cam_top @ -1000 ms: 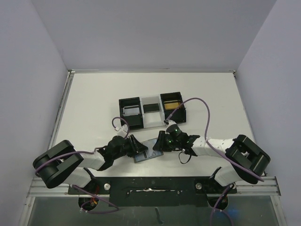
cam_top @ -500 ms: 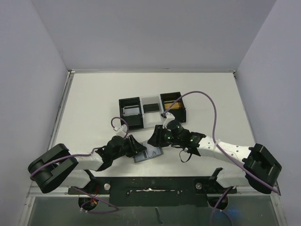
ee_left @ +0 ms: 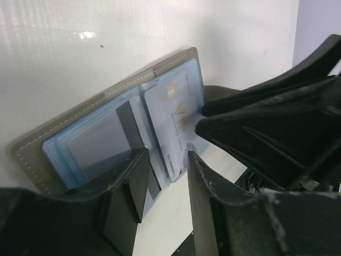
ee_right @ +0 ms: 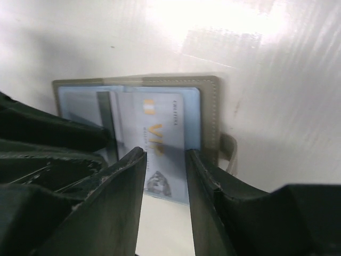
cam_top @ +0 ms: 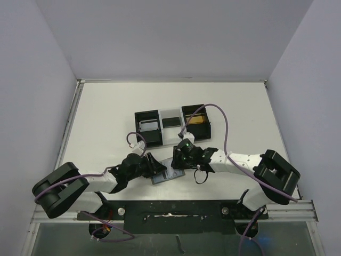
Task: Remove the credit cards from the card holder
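Left gripper (ee_left: 166, 165): fingers (ee_left: 133, 184) part way spread, nothing clamped between them. One tip lies over the left panel of the small grey bifold card holder with blue-grey inside (ee_left: 96, 140); actual contact is not resolvable. The holder lies open and flat on the white table (cam_top: 106, 106), near the arm bases, between the two grippers. Right gripper (ee_right: 165, 160): fingers (ee_right: 128, 178) also part way apart, with both tips at the white plastic card with gold lettering (ee_left: 173, 109). The card sticks out of the holder's right panel and is wider than the gap between the fingers. The grey snap tab (ee_right: 228, 152) projects from the holder's right edge. Hidden or unclear: the holder's near edge sits behind the left fingers, the card's near end runs behind the right fingers, and the small print is blurred. In the top view both grippers cover most of the holder. Farther back stands the black-and-white three-compartment tray (cam_top: 137, 128), apart from the holder.
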Action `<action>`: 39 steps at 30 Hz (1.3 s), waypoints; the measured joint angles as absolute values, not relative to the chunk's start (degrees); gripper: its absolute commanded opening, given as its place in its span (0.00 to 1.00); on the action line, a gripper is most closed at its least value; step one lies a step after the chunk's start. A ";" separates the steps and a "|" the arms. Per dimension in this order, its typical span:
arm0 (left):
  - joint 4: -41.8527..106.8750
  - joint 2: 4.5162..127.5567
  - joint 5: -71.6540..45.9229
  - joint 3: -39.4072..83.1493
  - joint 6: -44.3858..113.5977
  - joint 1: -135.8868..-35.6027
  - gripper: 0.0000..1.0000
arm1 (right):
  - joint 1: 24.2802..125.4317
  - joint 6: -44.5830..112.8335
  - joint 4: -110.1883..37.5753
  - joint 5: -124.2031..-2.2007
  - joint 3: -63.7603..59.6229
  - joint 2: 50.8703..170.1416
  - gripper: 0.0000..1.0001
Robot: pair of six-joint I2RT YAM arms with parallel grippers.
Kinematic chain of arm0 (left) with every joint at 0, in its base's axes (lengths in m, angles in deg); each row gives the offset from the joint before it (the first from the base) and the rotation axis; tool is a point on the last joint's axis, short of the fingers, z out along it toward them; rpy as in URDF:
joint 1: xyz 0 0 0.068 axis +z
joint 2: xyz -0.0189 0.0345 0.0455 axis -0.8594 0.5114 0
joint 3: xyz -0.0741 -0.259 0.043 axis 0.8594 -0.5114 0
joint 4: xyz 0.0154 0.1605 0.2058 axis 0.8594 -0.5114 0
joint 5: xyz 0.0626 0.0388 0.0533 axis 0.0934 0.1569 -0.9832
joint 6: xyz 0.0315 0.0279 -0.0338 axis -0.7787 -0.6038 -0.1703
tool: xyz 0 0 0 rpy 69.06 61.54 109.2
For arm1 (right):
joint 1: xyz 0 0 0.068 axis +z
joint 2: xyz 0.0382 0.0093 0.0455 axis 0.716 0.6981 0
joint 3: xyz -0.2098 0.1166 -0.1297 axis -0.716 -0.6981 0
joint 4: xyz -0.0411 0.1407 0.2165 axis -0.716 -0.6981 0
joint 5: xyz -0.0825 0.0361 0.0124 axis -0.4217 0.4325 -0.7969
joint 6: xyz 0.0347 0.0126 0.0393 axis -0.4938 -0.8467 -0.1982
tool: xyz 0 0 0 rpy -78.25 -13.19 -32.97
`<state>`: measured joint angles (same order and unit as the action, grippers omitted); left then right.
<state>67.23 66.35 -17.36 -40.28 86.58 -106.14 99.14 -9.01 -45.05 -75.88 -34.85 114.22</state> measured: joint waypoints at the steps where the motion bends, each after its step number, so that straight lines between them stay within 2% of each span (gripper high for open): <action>1: 67.55 67.03 -17.01 -39.97 86.42 -106.14 0.35 | 98.90 -9.01 -45.01 -75.92 -35.25 114.63 0.34; 5: 68.86 70.75 -15.19 -37.81 86.18 -106.14 0.35 | 97.87 -9.45 -42.19 -75.31 -38.87 114.81 0.29; 13: 75.62 75.14 -15.11 -38.70 89.90 -106.14 0.34 | 96.71 -12.03 -33.93 -73.04 -44.14 112.95 0.28; 18: 78.04 76.15 -16.02 -39.49 92.85 -106.14 0.35 | 96.69 -12.93 -31.42 -72.73 -45.28 112.89 0.27; 26: 78.59 74.57 -19.41 -41.52 97.44 -106.42 0.36 | 96.69 -14.87 -27.18 -72.17 -47.55 112.89 0.18; 29: 78.63 73.65 -19.80 -42.33 97.46 -106.45 0.31 | 96.75 -15.40 -26.45 -71.03 -48.05 112.89 0.16; 39: 78.22 74.75 -17.18 -42.09 92.94 -106.34 0.02 | 97.61 -17.43 -24.01 -70.00 -50.31 111.97 0.15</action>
